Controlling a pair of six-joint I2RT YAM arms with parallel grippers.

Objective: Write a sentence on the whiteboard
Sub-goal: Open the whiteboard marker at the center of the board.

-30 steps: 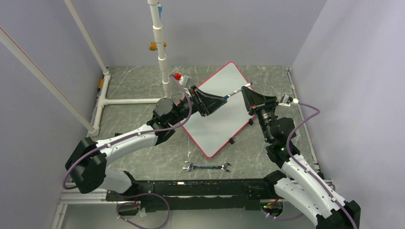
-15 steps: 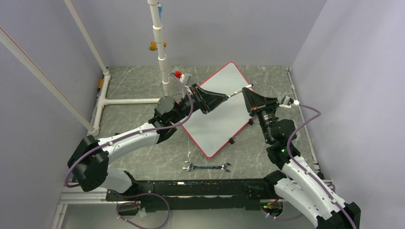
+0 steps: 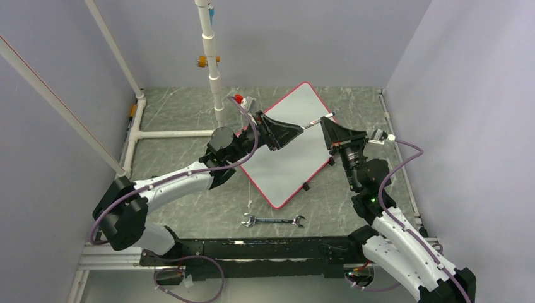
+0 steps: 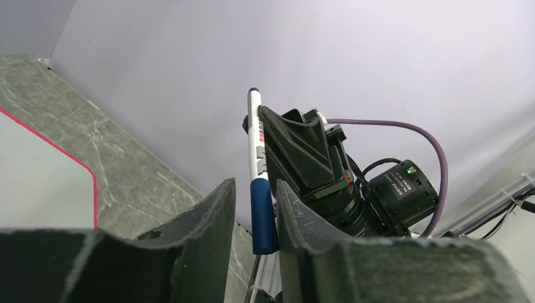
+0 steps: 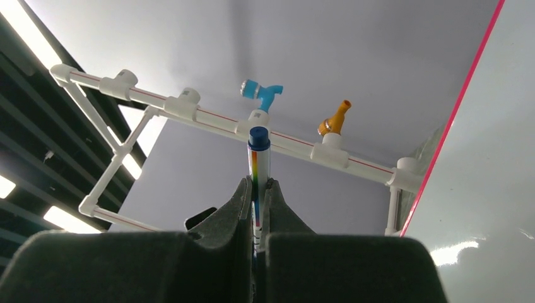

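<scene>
The whiteboard lies flat on the table, turned like a diamond, with a thin red rim. No sentence shows on its white surface. Above it, my right gripper is shut on the white body of a marker, which it holds level in the air. In the right wrist view the marker stands up from my right gripper. My left gripper faces it. In the left wrist view the blue cap sits between the fingers of my left gripper. The cap rests against the right finger, with a gap on the left.
A steel wrench lies on the table in front of the whiteboard. A white pipe frame with an orange fitting rises at the back left. A small red object sits on my left wrist. Grey walls close in both sides.
My left arm has crept slightly right, toward the marker's cap end. The right gripper and the marker have barely moved.
</scene>
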